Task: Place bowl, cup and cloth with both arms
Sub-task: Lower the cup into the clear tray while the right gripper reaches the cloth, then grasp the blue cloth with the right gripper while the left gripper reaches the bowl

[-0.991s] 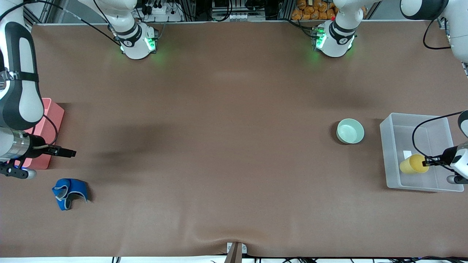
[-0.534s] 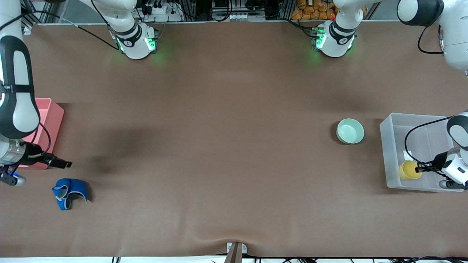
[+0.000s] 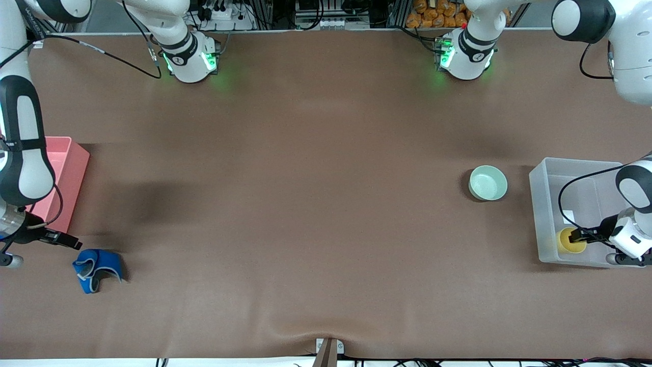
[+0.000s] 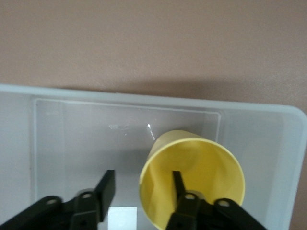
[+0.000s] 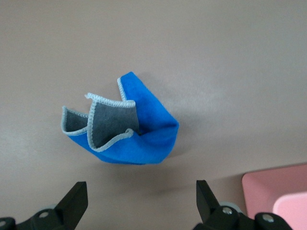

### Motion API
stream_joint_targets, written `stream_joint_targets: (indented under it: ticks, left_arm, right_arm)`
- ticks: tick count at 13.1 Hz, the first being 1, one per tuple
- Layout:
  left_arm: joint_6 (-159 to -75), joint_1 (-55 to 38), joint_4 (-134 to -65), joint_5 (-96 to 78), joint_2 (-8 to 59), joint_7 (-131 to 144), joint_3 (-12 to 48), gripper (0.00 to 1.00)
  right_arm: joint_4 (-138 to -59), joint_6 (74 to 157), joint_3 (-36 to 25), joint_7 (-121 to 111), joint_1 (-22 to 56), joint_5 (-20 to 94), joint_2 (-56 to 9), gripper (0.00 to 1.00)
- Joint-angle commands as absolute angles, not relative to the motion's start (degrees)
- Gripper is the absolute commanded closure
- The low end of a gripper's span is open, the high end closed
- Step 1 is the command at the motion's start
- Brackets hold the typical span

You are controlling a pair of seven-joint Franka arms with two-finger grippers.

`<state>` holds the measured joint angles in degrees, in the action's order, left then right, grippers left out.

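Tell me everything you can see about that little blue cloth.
The cloth is a small royal-blue soft rag with pale grey stitched edging and a greyer inner face. It lies crumpled and folded on the brown table, toward the right arm's end, nearer the front camera than the pink bin. Nothing grips it; the right gripper, open, hangs above it.

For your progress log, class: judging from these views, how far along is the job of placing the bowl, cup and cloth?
Only the cup is as good as placed. In hand: the left tool, open, has one finger inside the cup in the clear bin; the right tool hangs open over the cloth, beside the pink bin. Left: the bowl sits untouched on the table.
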<state>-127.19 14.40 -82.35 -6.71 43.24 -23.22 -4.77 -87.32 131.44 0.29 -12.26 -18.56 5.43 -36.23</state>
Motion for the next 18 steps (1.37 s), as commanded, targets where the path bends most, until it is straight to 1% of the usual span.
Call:
stream_joint_targets:
  ticks: [1,4,5,7,10,11,13,14,16,18]
  left_arm:
    - [-126.5,14.4,-81.7,-3.0,41.1,-24.2,-5.3,0.00]
    - [-117.9,14.2,-81.6,-1.0,36.4,-24.2,-5.1,0.00]
    - [-116.8,14.2,-81.7,-1.8,34.9,-23.5,-4.7,0.00]
    - [-112.0,13.9,-81.7,-4.6,32.1,-21.1,-3.1,0.00]
    - [-106.3,9.3,-83.0,-4.8,29.3,-10.2,-2.9,0.00]
    - [-105.8,7.9,-84.4,-4.8,28.4,-7.6,-2.9,0.00]
    - [-107.0,7.3,-87.9,-4.8,27.1,-6.1,-1.9,0.00]
    - [-109.2,7.3,-90.7,-4.8,25.9,-4.9,-1.1,0.00]
    - [-116.8,6.9,-99.1,-4.3,22.9,-1.3,0.6,0.00]
    - [-124.9,6.2,-108.2,-4.0,19.8,0.1,0.9,0.00]
  right_arm:
    - [-85.8,133.4,1.2,-19.2,-19.2,5.8,-37.5,0.00]
    - [-86.0,138.2,1.3,-21.0,-18.2,5.9,-38.8,0.00]
    - [-86.0,140.3,1.3,-21.0,-17.8,5.9,-39.5,0.00]
    - [-86.1,143.8,1.3,-21.0,-17.5,5.9,-40.9,0.00]
    - [-86.1,147.6,1.4,-20.3,-16.7,6.0,-43.2,0.00]
    - [-86.3,149.5,1.4,-20.3,-16.4,6.0,-44.1,0.00]
    - [-86.3,150.0,1.4,-20.3,-16.3,6.0,-45.0,0.00]
    - [-86.4,149.9,1.4,-20.3,-16.3,6.0,-45.2,0.00]
    - [-87.6,150.0,1.4,-20.3,-16.1,6.0,-45.2,0.00]
    - [-88.2,149.9,1.4,-20.3,-16.2,6.0,-45.2,0.00]
